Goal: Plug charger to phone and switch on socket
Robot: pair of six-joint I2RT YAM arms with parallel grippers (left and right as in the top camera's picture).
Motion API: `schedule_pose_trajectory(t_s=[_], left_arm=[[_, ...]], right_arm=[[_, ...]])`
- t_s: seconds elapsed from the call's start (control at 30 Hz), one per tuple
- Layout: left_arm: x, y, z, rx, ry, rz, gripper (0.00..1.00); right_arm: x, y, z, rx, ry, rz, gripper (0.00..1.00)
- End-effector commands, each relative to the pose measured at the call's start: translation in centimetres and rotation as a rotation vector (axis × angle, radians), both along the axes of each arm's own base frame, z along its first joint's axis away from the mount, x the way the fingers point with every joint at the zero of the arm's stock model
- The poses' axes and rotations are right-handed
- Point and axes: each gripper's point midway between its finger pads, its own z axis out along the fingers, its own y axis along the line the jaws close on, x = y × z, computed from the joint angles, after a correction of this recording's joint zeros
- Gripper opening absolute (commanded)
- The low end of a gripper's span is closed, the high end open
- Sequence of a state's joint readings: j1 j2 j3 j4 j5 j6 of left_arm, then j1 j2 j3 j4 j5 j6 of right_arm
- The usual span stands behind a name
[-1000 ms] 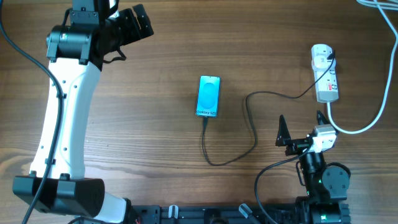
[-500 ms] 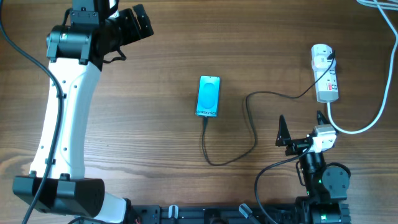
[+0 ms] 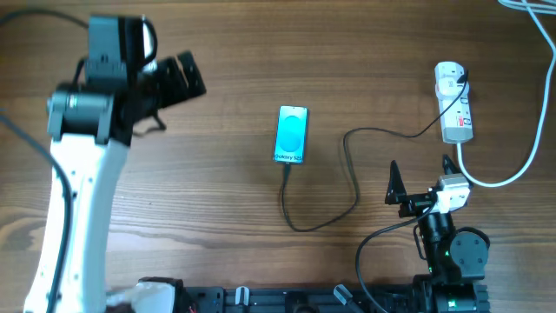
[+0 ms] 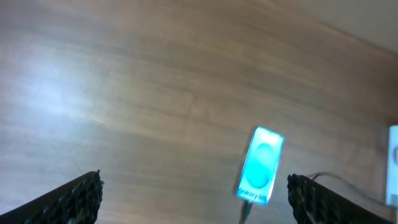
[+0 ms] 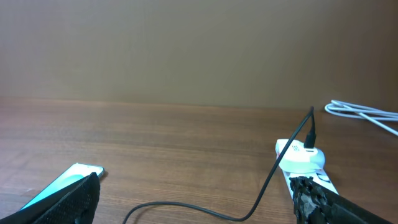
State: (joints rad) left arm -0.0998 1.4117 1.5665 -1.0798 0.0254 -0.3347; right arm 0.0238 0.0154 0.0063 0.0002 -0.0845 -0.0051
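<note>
The phone [image 3: 292, 134] lies face up mid-table with its cyan screen lit; it also shows in the left wrist view [image 4: 261, 166] and the right wrist view [image 5: 62, 183]. The charger cable [image 3: 354, 187] runs from the phone's near edge, loops toward the front, and rises to the black plug in the far end of the white socket [image 3: 454, 113]. The plug and socket show in the right wrist view [image 5: 305, 158]. My left gripper [image 3: 178, 83] is open and empty, far left of the phone. My right gripper [image 3: 421, 176] is open and empty, in front of the socket.
A thick white lead [image 3: 512, 178] curves from the socket's near end out to the right edge and back to the far right corner; it also shows in the right wrist view [image 5: 364, 112]. The arm bases stand along the front edge.
My left arm has swung back toward the front and a little left, carrying its open gripper away from the far edge. The right arm, phone, cable and socket have not moved.
</note>
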Motion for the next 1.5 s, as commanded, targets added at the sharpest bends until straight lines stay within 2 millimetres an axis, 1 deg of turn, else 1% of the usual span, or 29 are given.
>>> schedule_pose_trajectory(t_s=[0.0, 0.07, 0.13, 0.17, 0.23, 0.3, 0.33, 0.4, 0.5, 0.57, 0.67, 0.7, 0.87, 0.93, 1.0, 1.1, 1.23, 1.37, 1.47], left_arm=[[-3.7, 1.3, -1.7, 0.026, 0.02, 0.017, 1.0], [-5.3, 1.9, -1.8, 0.047, -0.002, 0.034, 1.0], [-6.5, 2.0, -2.2, 0.044, -0.029, 0.033, 1.0], [-7.3, 1.9, -2.7, 0.04, -0.055, 0.019, 1.0], [-8.1, 0.9, -3.4, 0.031, -0.133, -0.074, 1.0], [-8.8, -0.5, -4.0, 0.03, -0.267, -0.191, 1.0], [-9.2, -0.8, -4.3, 0.03, -0.317, -0.219, 1.0], [-10.3, -0.9, -4.8, 0.035, -0.42, -0.237, 1.0], [-12.5, -0.7, -5.6, 0.051, -0.518, -0.245, 1.0], [-13.8, -1.0, -5.7, 0.062, -0.581, -0.276, 1.0], [-15.1, -1.5, -6.1, 0.049, -0.648, -0.306, 1.0], [-15.3, -1.6, -6.5, 0.043, -0.655, -0.313, 1.0], [-15.6, -2.2, -9.7, 0.024, -0.647, -0.339, 1.0], [-15.3, -2.4, -10.1, 0.018, -0.676, -0.35, 1.0], [-14.6, -2.8, -10.1, 0.012, -0.742, -0.367, 1.0], [-14.0, -3.0, -10.1, 0.012, -0.794, -0.374, 1.0], [-13.3, -3.1, -9.8, 0.019, -0.854, -0.372, 1.0], [-12.9, -3.1, -9.0, 0.027, -0.928, -0.369, 1.0], [-12.6, -2.7, -8.7, 0.012, -0.95, -0.333, 1.0]], right_arm=[[-0.1, -0.1, 0.2, 0.006, -0.011, -0.009, 1.0], [-0.1, -0.1, 0.2, 0.006, -0.011, -0.009, 1.0], [-0.1, -0.1, 0.2, 0.006, -0.011, -0.009, 1.0], [-0.1, -0.1, 0.2, 0.006, -0.011, -0.009, 1.0], [-0.1, -0.1, 0.2, 0.006, -0.011, -0.009, 1.0], [-0.1, -0.1, 0.2, 0.006, -0.011, -0.009, 1.0], [-0.1, -0.1, 0.2, 0.006, -0.011, -0.009, 1.0], [-0.1, -0.1, 0.2, 0.006, -0.011, -0.009, 1.0], [-0.1, -0.1, 0.2, 0.006, -0.011, -0.009, 1.0], [-0.1, -0.1, 0.2, 0.006, -0.011, -0.009, 1.0], [-0.1, -0.1, 0.2, 0.006, -0.011, -0.009, 1.0], [-0.1, -0.1, 0.2, 0.006, -0.011, -0.009, 1.0], [-0.1, -0.1, 0.2, 0.006, -0.011, -0.009, 1.0], [-0.1, -0.1, 0.2, 0.006, -0.011, -0.009, 1.0], [-0.1, -0.1, 0.2, 0.006, -0.01, -0.009, 1.0], [-0.1, -0.1, 0.2, 0.006, -0.011, -0.009, 1.0], [-0.1, -0.1, 0.2, 0.006, -0.011, -0.009, 1.0], [-0.1, -0.1, 0.2, 0.006, -0.011, -0.009, 1.0], [-0.1, -0.1, 0.2, 0.006, -0.011, -0.009, 1.0]])
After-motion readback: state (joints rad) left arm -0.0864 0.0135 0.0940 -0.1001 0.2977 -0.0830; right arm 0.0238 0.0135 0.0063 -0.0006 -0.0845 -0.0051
